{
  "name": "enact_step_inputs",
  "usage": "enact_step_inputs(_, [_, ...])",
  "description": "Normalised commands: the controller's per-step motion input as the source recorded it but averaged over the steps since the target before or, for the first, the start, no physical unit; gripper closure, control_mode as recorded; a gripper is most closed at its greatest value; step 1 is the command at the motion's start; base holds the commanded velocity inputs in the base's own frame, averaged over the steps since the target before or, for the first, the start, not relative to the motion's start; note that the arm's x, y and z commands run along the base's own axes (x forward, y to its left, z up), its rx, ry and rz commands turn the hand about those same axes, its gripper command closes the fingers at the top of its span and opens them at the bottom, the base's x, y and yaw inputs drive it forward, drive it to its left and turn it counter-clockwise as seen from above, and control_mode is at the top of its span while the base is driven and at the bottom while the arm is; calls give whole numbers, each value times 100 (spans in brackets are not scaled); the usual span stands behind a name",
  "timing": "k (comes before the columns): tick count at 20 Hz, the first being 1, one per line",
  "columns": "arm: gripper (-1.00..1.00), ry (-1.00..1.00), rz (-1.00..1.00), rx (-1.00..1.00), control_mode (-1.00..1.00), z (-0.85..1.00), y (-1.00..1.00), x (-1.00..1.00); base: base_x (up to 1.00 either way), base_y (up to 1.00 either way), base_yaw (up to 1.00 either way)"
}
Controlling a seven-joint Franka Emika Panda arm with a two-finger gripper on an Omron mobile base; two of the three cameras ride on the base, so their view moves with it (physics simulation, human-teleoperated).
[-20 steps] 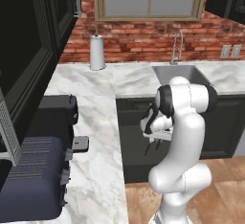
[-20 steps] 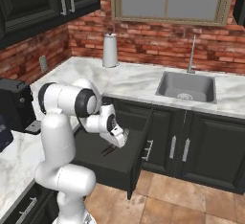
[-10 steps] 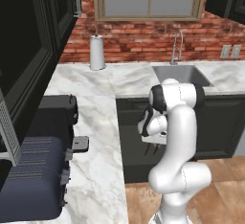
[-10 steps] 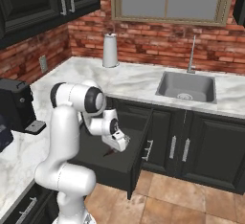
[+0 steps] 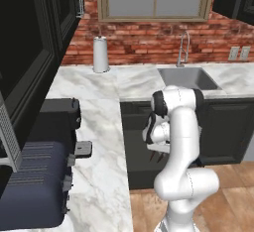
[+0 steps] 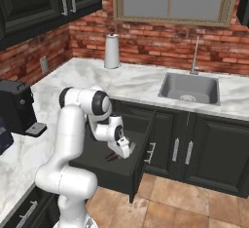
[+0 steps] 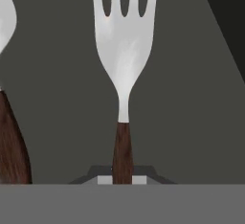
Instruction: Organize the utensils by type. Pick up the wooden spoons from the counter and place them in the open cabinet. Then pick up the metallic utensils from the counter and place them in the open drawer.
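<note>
Now the jaws pinch a fork (image 7: 124,70) by its dark handle, low inside the open drawer (image 6: 136,166), ready for release beside another utensil (image 7: 7,117).

A white paper-towel roll (image 6: 112,51) stands left of the steel sink basin (image 6: 189,87); a black, perhaps coffee, machine (image 6: 17,106) sits farther left.
</note>
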Motion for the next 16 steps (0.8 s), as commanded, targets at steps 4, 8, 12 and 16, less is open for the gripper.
enact_step_inputs(4, [100, 0, -8, 0, -100, -28, -1, 2, 0, 0, 0])
enact_step_inputs(8, [-100, 0, -9, 0, -100, -20, 0, 0, 0, 0, 0])
enact_step_inputs(12, [-100, 0, -4, 0, -100, 8, 0, 0, 0, 0, 0])
enact_step_inputs(16, [-100, 0, 0, -1, -100, 51, 0, 0, 0, 0, 0])
